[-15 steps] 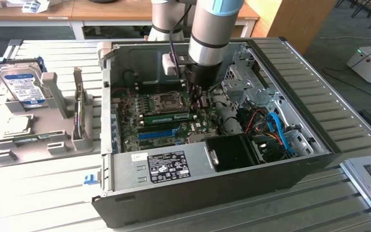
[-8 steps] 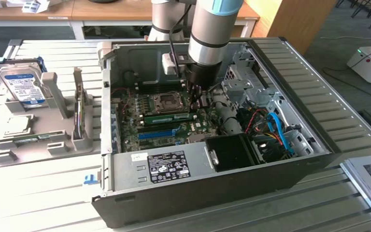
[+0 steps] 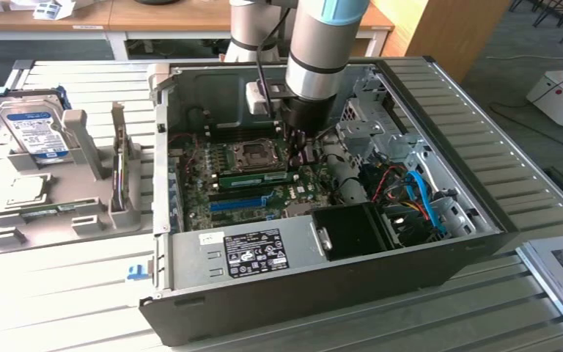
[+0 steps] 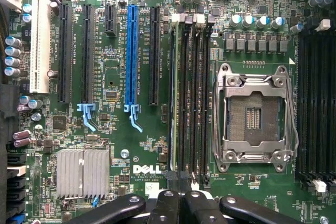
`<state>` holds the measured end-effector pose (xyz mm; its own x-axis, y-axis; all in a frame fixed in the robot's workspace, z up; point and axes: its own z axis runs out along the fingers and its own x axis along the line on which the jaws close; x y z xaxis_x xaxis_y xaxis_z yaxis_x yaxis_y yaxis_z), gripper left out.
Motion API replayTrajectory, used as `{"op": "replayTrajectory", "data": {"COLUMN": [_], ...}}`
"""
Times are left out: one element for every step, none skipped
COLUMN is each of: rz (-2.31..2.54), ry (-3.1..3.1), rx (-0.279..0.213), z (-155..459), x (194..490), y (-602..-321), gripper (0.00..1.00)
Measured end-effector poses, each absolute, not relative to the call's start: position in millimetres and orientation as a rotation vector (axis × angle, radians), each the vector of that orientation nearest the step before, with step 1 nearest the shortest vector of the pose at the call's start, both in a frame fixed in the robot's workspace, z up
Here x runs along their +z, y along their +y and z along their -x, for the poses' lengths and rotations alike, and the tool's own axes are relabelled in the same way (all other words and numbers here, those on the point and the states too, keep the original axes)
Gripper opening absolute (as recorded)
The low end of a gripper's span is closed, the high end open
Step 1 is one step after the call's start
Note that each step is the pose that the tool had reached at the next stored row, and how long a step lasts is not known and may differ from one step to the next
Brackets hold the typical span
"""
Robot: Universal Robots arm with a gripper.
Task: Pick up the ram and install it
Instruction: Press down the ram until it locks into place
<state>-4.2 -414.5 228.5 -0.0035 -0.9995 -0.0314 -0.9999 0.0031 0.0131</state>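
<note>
Ram sits on edge in a motherboard slot, label facing out. It runs lengthwise away from the tool, whose tips are at the stick's near end, at or just above it.

Starting at the exterior view's left, well apart from the tool, a grey holder on the slatted worktop carries a hard drive. Next comes the open computer case, with the arm reaching down into it. On the board, the blue slot lies just beyond the ram from the tool, and the CPU socket is close beside the tool.

In the wrist view the tool has its fingers pressed together and pinches nothing. The dark memory slots run straight ahead of it, beside the socket.

This looks like the installing step, with the stick placed and the closed tool bearing on it. I cannot tell whether the end latches have snapped in. Seating would call for straight, even downward pressure.
</note>
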Motion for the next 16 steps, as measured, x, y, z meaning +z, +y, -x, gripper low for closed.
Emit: {"op": "replayTrajectory", "data": {"rz": [2.208,2.208,2.208,2.208,2.208,2.208,2.208,2.208,2.208,2.208,2.208,2.208,2.208,2.208,2.208,2.208], "ry": [2.216,2.216,2.216,2.216,2.215,2.215,2.215,2.216,2.216,2.216,2.215,2.216,2.216,2.216,2.215,2.215], "rx": [0.049,0.049,0.049,0.049,0.049,0.05,0.049,0.049,0.049,0.049,0.049,0.049,0.049,0.049,0.049,0.049], "z": [4.2,4.2,4.2,4.2,4.2,4.2,4.2,4.2,4.2,4.2,4.2,4.2,4.2,4.2,4.2,4.2], "x": [228.5,228.5,228.4,228.4,228.1,227.7,227.5,227.4,227.4,227.4,227.0,226.7,226.7,226.7,226.6,226.4], "y": [-414.5,-414.5,-414.5,-414.5,-414.5,-414.5,-414.5,-414.5,-414.5,-414.5,-414.5,-414.5,-414.5,-414.5,-414.5,-414.5], "gripper": [0.1,0.1,0.1,0.1,0.1,0.1,0.1,0.1,0.1,0.1,0.1,0.1,0.1,0.1,0.1,0.1]}}
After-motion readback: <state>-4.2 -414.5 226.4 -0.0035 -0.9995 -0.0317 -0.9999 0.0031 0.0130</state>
